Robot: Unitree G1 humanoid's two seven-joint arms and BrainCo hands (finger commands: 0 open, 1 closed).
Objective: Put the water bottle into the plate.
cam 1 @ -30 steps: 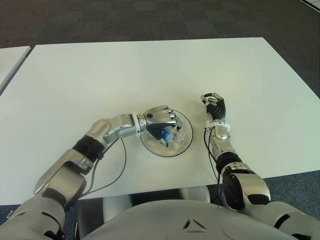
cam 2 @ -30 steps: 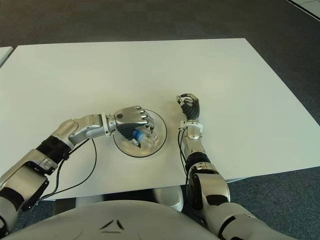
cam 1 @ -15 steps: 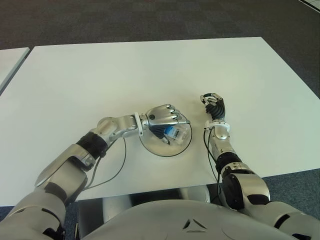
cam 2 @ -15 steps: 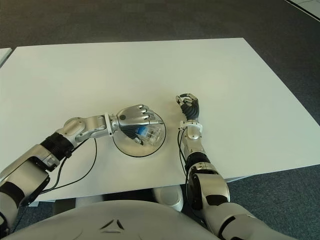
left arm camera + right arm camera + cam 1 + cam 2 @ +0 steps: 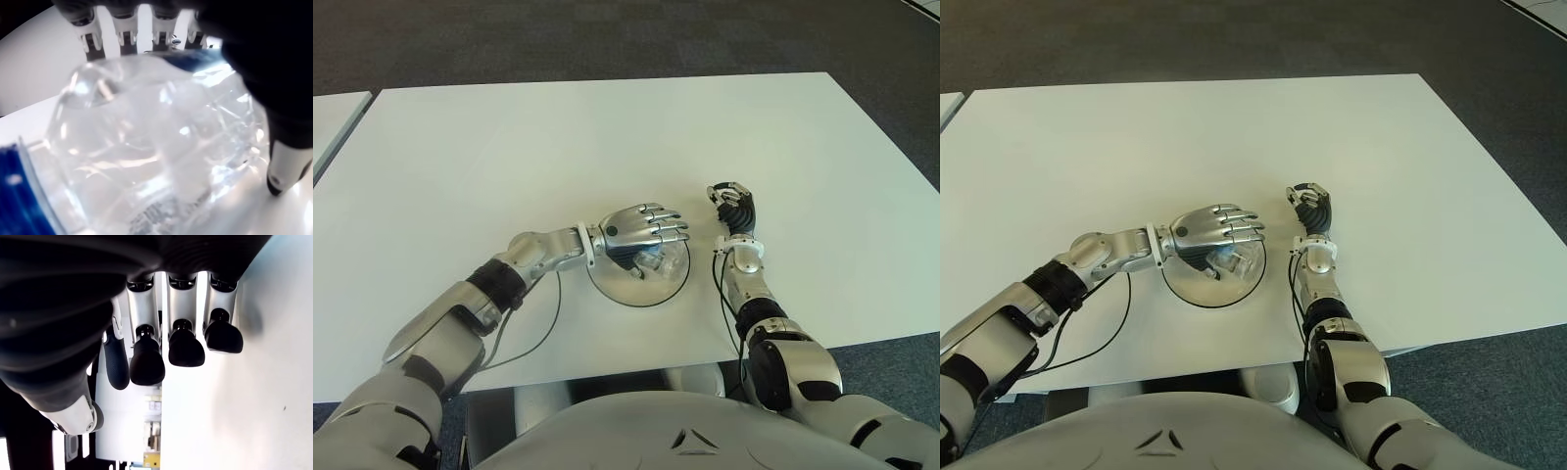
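You had the water bottle [image 5: 653, 262] lying on its side in the plate [image 5: 672, 285], near the middle of the white surface [image 5: 509, 147], so the placing looked done. Your left hand [image 5: 644, 230] hovered over it with fingers stretched flat, gripping nothing; only pulling that arm clear seemed left. Your right hand [image 5: 732, 204] sat curled and empty just right of the plate.

The clear water bottle [image 5: 651, 260] with a blue label lies on its side inside the round plate [image 5: 636, 294].
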